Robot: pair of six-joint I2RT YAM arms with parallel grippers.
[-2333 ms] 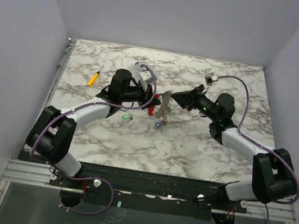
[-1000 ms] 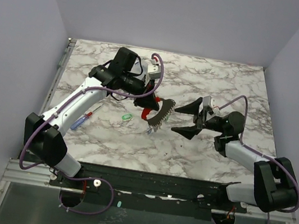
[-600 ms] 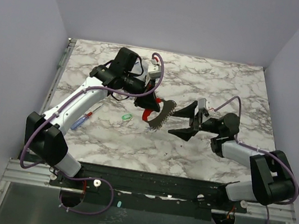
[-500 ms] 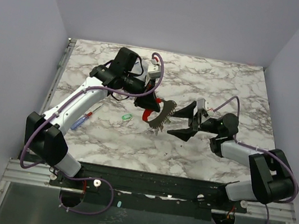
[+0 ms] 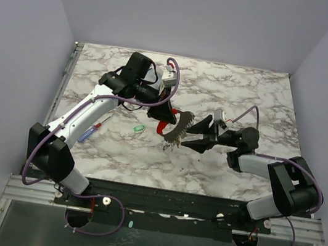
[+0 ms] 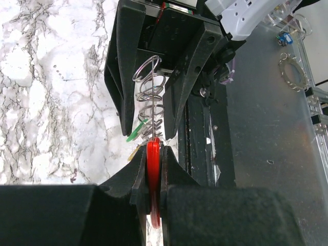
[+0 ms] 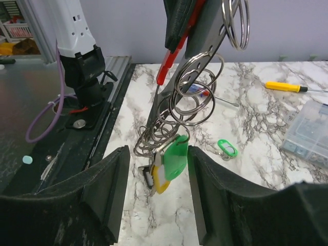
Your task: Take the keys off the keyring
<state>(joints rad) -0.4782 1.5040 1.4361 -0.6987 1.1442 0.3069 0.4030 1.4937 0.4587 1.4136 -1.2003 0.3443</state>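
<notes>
Right wrist view: my right claw point(image 7: 156, 177) stands apart, one finger on either side of the hanging keys point(image 7: 160, 180), and does not touch them. My left claw point(image 6: 153, 154) is clamped on the red fob point(image 6: 153, 197) and holds the keyring point(image 7: 197, 92) above the worktop point(image 7: 256, 128). The step in hand, as I judge it, is to seize one key. Next move: close on the green tag point(image 7: 177, 149), then work it round its ring. Which ring carries which key is lost in the tangle. No blue tag is discernible.
</notes>
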